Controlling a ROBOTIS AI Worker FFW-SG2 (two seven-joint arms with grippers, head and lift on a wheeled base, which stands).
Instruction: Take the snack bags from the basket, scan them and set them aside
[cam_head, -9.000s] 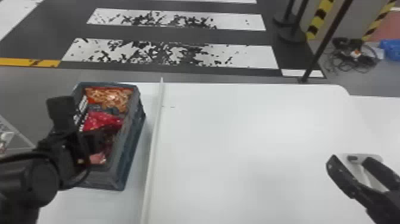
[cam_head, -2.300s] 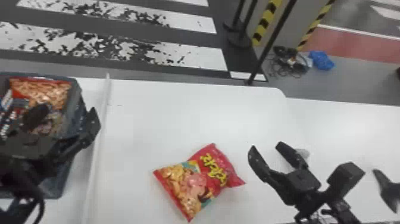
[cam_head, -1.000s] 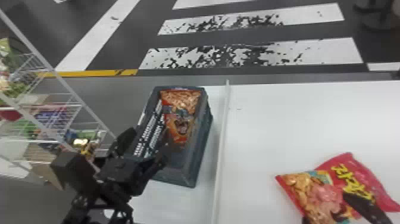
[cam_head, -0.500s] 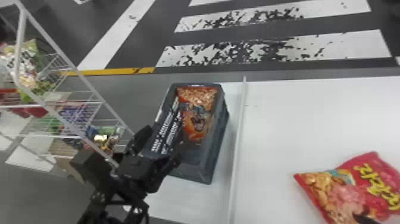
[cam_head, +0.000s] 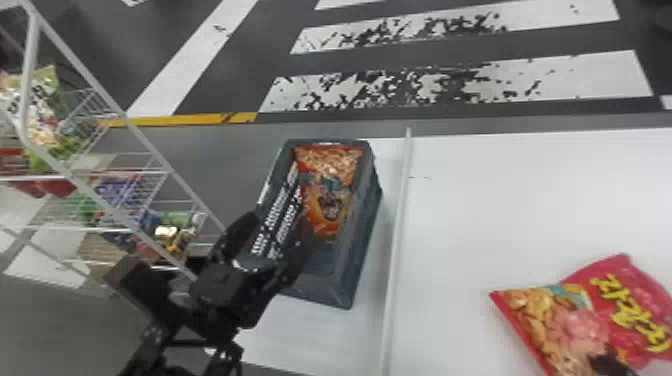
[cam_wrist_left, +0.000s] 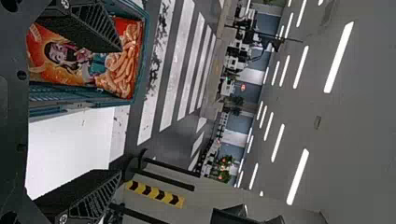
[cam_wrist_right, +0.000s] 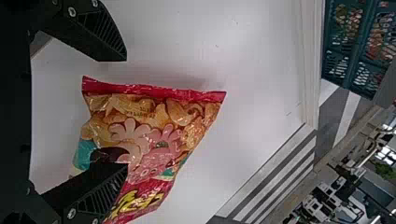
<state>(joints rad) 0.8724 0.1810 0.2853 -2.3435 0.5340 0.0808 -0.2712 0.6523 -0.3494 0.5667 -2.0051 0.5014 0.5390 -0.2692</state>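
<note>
In the head view my left gripper (cam_head: 278, 231) is over the near left part of the dark basket (cam_head: 367, 240), its fingers spread. An orange snack bag (cam_head: 327, 200) lies toward the basket's far end. The left wrist view has this open gripper (cam_wrist_left: 120, 112), one finger in front of the orange bag (cam_wrist_left: 70, 53). A dark tip of my right gripper (cam_head: 607, 367) overlaps the red snack bag (cam_head: 575, 312) on the white table. In the right wrist view that gripper (cam_wrist_right: 126, 112) is open above the red bag (cam_wrist_right: 154, 126), one finger covering part of it.
A white ridge (cam_head: 395, 240) runs along the table (cam_head: 475, 200), just right of the basket. Left of the basket stands a white wire rack (cam_head: 145, 150) with packaged goods on its shelves. Striped floor lies beyond the table.
The red bag, in the basket 9 s ago, lies on the table. The head view has turned left since 2.3 s ago. My right gripper has gone from beside the red bag to over it.
</note>
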